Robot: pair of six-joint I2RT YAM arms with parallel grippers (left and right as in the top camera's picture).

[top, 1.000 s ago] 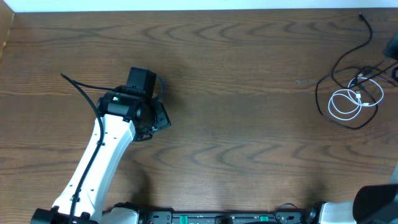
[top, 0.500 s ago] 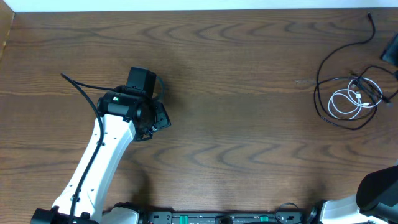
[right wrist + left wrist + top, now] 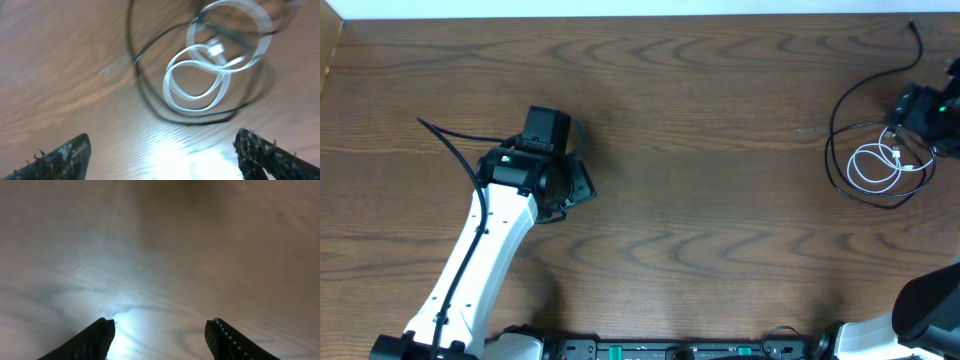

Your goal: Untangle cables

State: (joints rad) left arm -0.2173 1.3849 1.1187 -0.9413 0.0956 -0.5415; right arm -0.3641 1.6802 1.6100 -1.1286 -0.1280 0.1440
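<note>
The cables lie in a pile at the table's far right. A white cable (image 3: 875,165) is coiled in two loops, and a thin black cable (image 3: 835,150) loops around it and trails up to the back edge. My right gripper (image 3: 917,112) hovers just above and right of the pile. In the right wrist view, the white cable (image 3: 200,80) and the black cable (image 3: 145,85) lie ahead of my right gripper (image 3: 162,150), which is open and holds nothing. My left gripper (image 3: 578,188) is far to the left. It stands open over bare wood in the left wrist view (image 3: 162,330).
The wooden table (image 3: 720,200) ends at a pale strip along the back. The left arm's own thick black cable (image 3: 450,140) sticks out to its left. Both arm bases (image 3: 670,350) sit along the front edge.
My right gripper has moved in from the right edge toward the cable pile and its jaws have opened. The black cable shifted a little. The left arm has not moved.
</note>
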